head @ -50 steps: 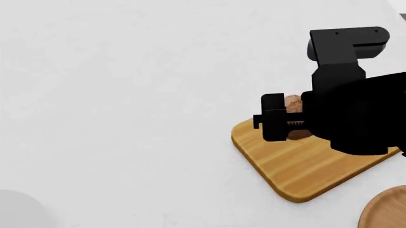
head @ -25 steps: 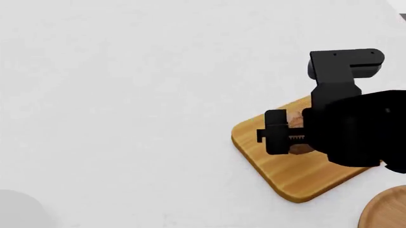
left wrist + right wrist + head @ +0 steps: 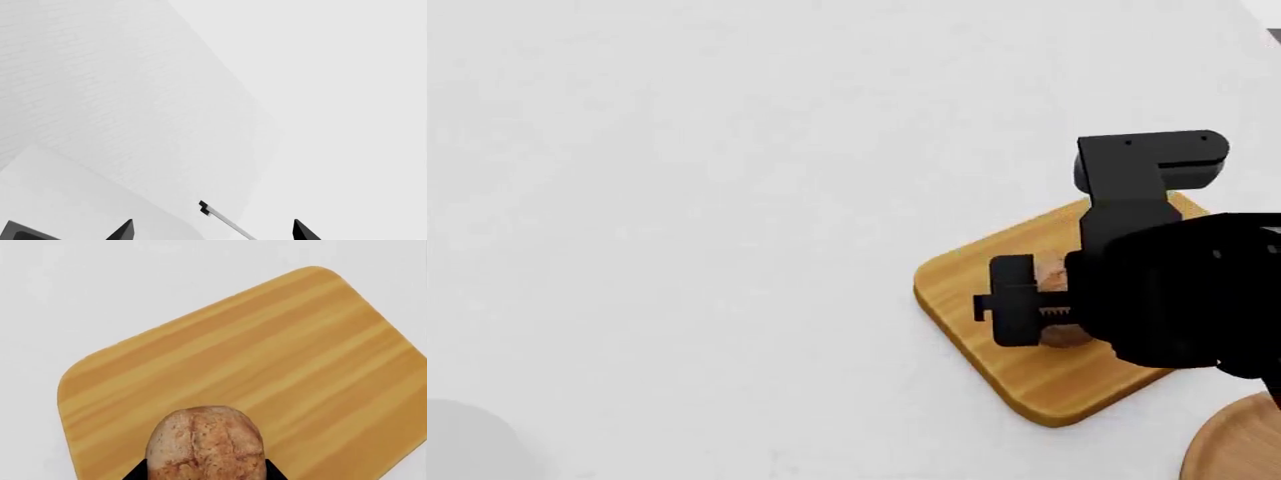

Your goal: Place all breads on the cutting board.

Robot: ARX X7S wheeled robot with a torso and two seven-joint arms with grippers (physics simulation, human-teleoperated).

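The right gripper [image 3: 1030, 302] is over the cutting board [image 3: 1034, 380] and it pinches the crusty roll [image 3: 205, 444] between its two black fingers [image 3: 139, 471]; in the right wrist view one finger presses on each side of the roll, at its widest part near the lower edge of the picture; the roll is egg-shaped, brown, with pale cracked lines along its top; its long axis runs straight out from the gripper, and its rounded end points away from the wrist, across the board toward the far long edge; in the head view only a small part of the roll [image 3: 1052, 300] shows beside the black gripper body, and its long axis runs roughly up and down, pointing to the top side of that view; whether the roll touches the wood or hangs a little above it, I cannot tell; the board lies at an angle on the white table [image 3: 694, 200], its striped grain running along its length; the rim of a round wooden dish [image 3: 1234, 445] shows at the lower right corner of the head view, near the board but apart from it; in the left wrist view the left gripper [image 3: 212, 232] shows only two dark fingertips [image 3: 301, 231], well apart, spread open with nothing between them, before a pale grey wall.
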